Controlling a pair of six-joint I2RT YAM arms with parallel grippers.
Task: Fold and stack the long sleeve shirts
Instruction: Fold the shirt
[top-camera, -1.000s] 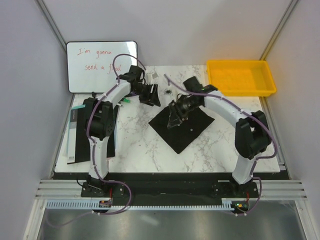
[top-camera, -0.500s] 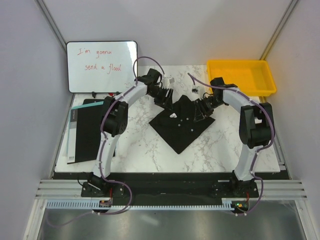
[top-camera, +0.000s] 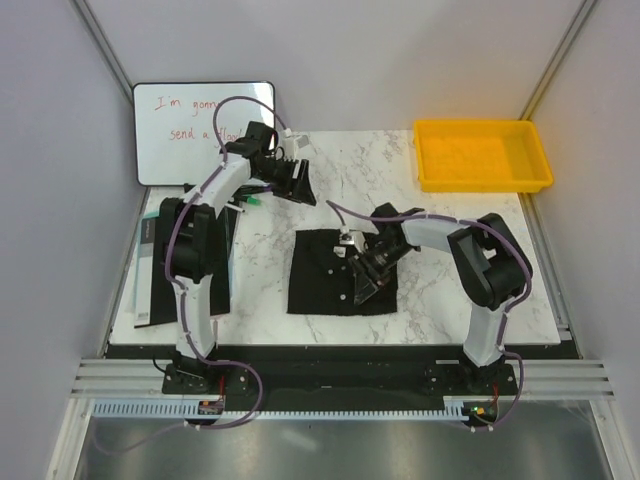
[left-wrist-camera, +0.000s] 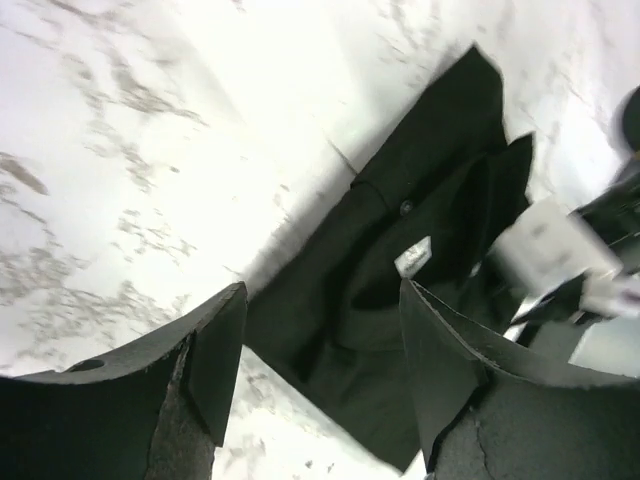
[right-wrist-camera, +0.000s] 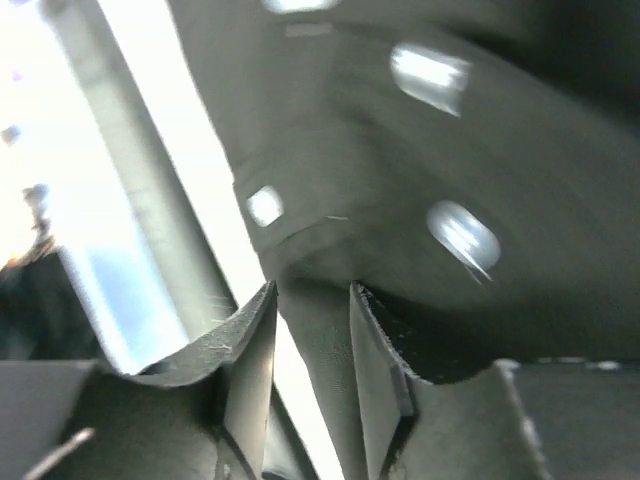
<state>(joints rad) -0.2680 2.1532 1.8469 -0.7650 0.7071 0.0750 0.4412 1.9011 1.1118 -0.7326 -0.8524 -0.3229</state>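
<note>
One black long sleeve shirt lies folded into a rough rectangle near the middle of the marble table. My right gripper is down on its right half. In the right wrist view a fold of the shirt, with pale buttons showing, lies beyond the open, empty jaws of the right gripper. My left gripper hangs raised at the back left, apart from the cloth. In the left wrist view the shirt lies beyond the left gripper, whose jaws stand open and hold nothing.
A whiteboard with red writing leans at the back left. A yellow bin sits at the back right. A flat black board lies along the table's left edge, with a green marker near the left arm.
The shirt went from a diamond shape further back to a squared rectangle nearer the front. My left gripper pulled away to the back left. My right gripper came down onto the cloth.
</note>
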